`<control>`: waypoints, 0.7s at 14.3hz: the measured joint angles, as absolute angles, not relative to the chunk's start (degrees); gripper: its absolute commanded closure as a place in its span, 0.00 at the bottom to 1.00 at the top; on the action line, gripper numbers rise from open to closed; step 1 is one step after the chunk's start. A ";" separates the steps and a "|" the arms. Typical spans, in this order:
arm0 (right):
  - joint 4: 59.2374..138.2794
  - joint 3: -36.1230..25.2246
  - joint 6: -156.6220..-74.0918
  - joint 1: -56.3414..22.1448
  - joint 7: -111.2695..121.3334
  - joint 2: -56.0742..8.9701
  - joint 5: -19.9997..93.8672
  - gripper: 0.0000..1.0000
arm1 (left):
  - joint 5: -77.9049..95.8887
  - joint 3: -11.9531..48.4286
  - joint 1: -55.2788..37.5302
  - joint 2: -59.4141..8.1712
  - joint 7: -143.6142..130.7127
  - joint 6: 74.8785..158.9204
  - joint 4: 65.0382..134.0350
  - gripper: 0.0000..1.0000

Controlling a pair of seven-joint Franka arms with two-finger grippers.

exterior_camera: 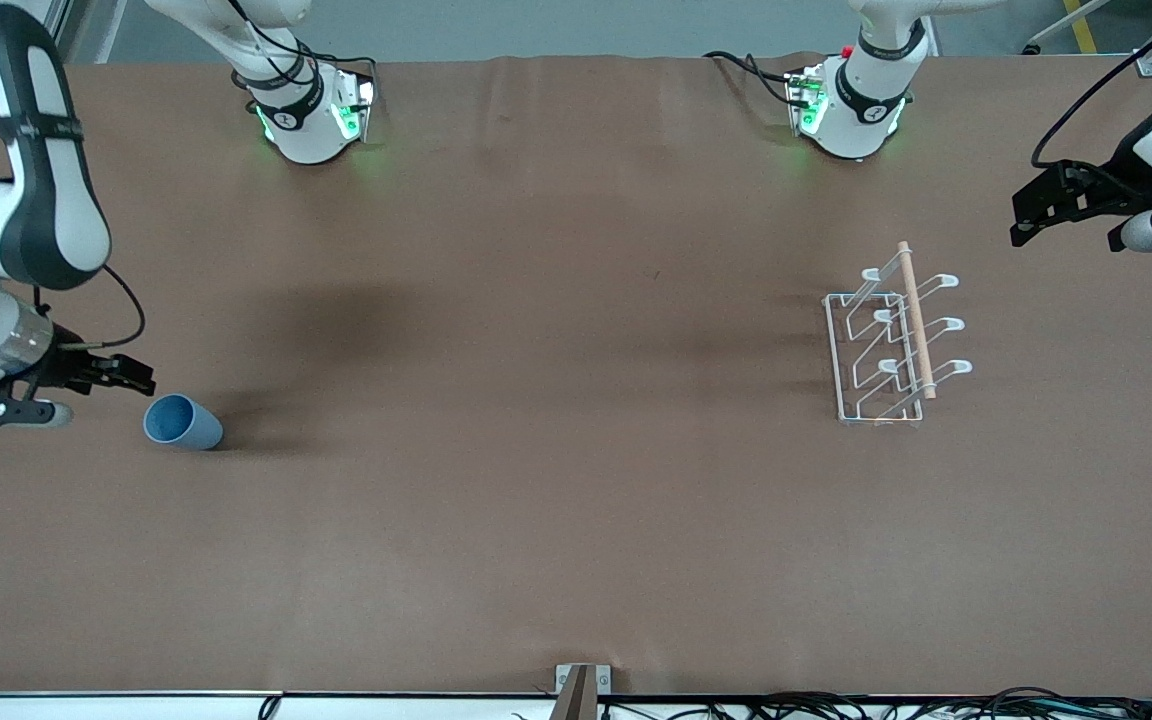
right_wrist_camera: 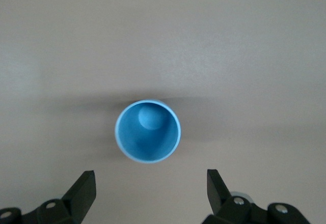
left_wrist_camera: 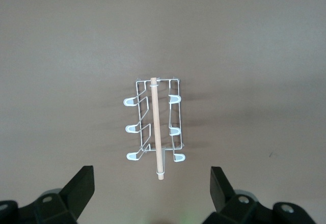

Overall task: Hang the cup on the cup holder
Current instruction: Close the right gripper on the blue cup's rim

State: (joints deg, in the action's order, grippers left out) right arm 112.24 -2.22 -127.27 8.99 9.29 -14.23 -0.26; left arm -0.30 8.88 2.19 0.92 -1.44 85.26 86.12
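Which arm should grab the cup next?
Right. The right claw hangs open beside the cup, which stands upright at the right arm's end of the table. The left claw, also open, is up near the cup holder, well away from the cup.

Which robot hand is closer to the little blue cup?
The right one. The right gripper hovers right beside the cup, jaws open, at the right arm's end of the table. The left gripper waits open up by the cup holder.
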 measured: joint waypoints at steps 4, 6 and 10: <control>112.24 -2.23 -130.38 9.80 9.51 -19.58 -0.26 0.13 | -0.30 8.88 2.19 0.88 -1.44 85.26 86.09 0.00; 112.24 -2.24 -132.29 9.96 9.51 -21.28 -0.26 0.15 | -0.29 8.88 2.19 0.73 -1.44 85.26 86.09 0.00; 112.22 -2.26 -135.14 10.51 9.52 -24.02 -0.26 0.42 | 0.55 8.88 2.19 0.57 -1.44 85.26 86.09 0.00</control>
